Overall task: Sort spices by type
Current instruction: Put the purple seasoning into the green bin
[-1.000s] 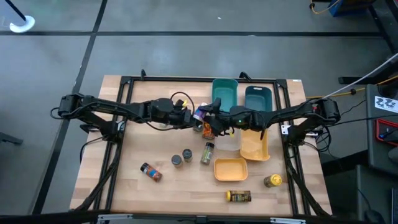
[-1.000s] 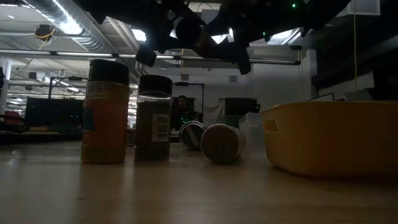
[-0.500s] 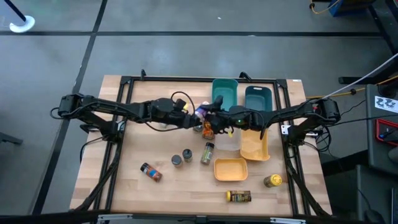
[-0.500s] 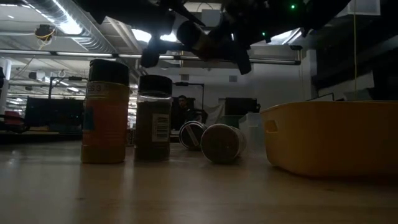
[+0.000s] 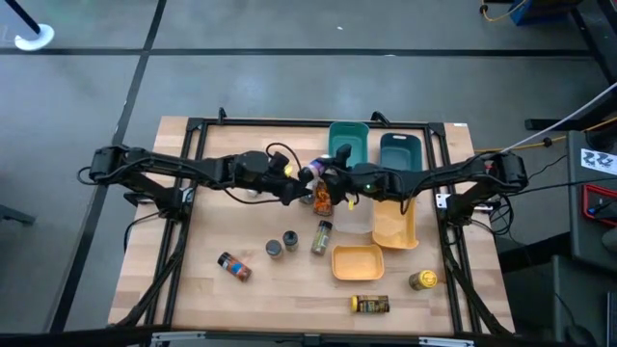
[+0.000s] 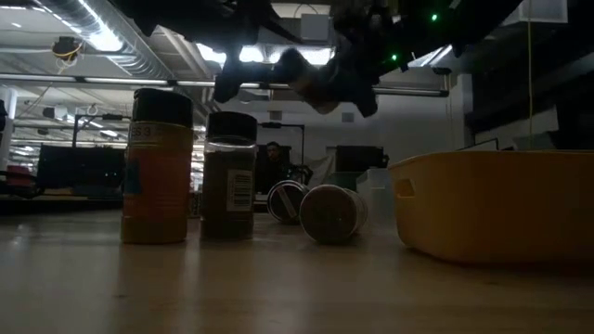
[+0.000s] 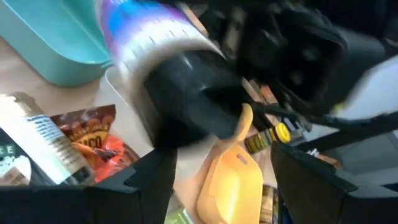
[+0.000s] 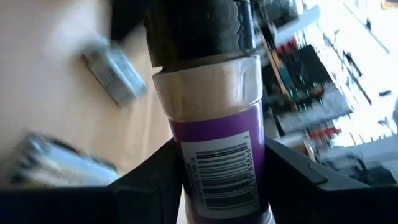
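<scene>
Midair above the worktop [image 5: 193,289], the right pincer [image 8: 217,180] grips a purple-labelled spice jar [image 8: 217,155], long axis toward the left pincer [image 7: 217,180], whose fingers stand apart beside its dark lid.

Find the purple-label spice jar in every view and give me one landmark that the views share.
High view: purple-label jar at table centre, between the two grippers.
Low view: only a dark shape shows up top among the arms; cannot tell that it is the jar.
Left wrist view: large at top centre, black lid toward camera.
Right wrist view: fills the centre, barcode showing.
Shared landmark: yellow bin.
</scene>
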You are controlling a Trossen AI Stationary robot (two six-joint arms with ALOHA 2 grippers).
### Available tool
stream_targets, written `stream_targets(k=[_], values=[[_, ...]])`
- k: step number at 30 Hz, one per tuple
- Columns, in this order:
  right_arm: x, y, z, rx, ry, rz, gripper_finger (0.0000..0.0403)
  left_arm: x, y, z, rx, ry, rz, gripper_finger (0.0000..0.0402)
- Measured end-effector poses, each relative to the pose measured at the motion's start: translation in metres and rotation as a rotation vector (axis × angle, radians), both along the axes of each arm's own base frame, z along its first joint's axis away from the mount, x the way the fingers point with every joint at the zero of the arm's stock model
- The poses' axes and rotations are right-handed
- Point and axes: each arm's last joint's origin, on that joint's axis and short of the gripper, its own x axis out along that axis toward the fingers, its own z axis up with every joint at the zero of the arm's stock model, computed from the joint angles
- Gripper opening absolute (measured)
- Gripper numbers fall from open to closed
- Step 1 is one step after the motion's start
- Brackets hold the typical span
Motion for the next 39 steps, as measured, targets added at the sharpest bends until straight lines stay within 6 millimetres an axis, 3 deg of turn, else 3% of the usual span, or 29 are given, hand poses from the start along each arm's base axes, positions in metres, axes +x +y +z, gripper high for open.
stream_targets(k=[13, 26, 33, 39], values=[[-0.016, -0.070, -0.007, 0.126, -0.025, -0.291, 0.0179, -0.001, -0.001, -0.001, 0.041, 0.021, -0.042, 0.0239], [-0.049, -0.151, -0.021, 0.696, -0.234, -0.366, 0.0179, -0.001, -0.001, -0.002, 0.175, 0.031, -0.086, 0.0239], [-0.048, -0.174, -0.049, 0.890, -0.242, -0.293, 0.0179, -0.002, -0.001, -0.003, 0.248, 0.046, -0.115, 0.0239], [-0.037, -0.180, -0.064, 0.916, -0.319, -0.262, 0.0179, -0.002, 0.000, -0.004, 0.251, 0.060, -0.101, 0.0239]])
